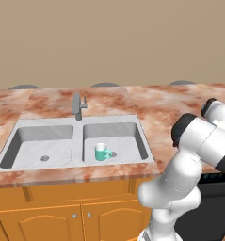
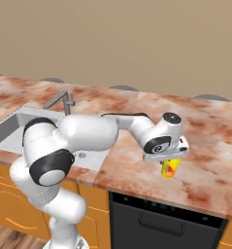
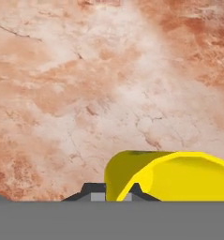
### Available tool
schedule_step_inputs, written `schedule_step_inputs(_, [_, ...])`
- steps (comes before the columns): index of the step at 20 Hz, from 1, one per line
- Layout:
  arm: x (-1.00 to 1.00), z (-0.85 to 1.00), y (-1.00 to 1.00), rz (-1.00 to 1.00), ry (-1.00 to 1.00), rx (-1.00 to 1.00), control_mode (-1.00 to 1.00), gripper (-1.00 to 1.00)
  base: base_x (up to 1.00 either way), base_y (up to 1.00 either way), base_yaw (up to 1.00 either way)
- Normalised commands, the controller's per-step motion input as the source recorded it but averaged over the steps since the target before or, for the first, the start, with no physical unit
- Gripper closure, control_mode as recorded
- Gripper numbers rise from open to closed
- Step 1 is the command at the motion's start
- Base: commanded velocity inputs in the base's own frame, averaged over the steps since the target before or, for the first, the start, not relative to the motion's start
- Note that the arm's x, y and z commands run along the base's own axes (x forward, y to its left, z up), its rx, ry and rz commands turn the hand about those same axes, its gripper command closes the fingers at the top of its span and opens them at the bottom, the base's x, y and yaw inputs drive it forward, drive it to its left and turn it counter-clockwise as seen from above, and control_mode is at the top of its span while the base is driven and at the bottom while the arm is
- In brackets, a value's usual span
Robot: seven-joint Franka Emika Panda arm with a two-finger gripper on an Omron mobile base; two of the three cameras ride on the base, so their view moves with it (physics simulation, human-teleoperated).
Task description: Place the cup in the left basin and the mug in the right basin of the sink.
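I see my hand (image 2: 169,163) pinched narrow on the rim of the small red-orange-patterned yellow handleless cup (image 2: 170,168), on the marbled reddish worktop (image 2: 209,146) to the right of the grey metal double-bowl sink (image 1: 76,160). The small teal-green mug (image 1: 102,152) stands upright in the right basin (image 1: 128,141).

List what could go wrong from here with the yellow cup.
1. The jaws are shut on one rim wall of the cup, a thin pinch; it may slip or tilt during the lift.
2. The left basin lies beyond the right basin, so a long carry; a drop could strike the mug.
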Motion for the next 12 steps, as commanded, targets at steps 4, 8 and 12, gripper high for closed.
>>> schedule_step_inputs(4, [0.00, 0.42, 0.44, 0.31, 0.00, -0.16, -1.00, 1.00, 0.00, 0.00, 0.00])
schedule_step_inputs(8, [-0.01, 0.38, 0.48, 0.35, 0.03, -0.18, -1.00, 1.00, 0.00, 0.00, 0.00])
schedule_step_inputs(12, [-0.06, 0.39, 0.53, 0.38, 0.05, -0.15, -1.00, 1.00, 0.00, 0.00, 0.00])
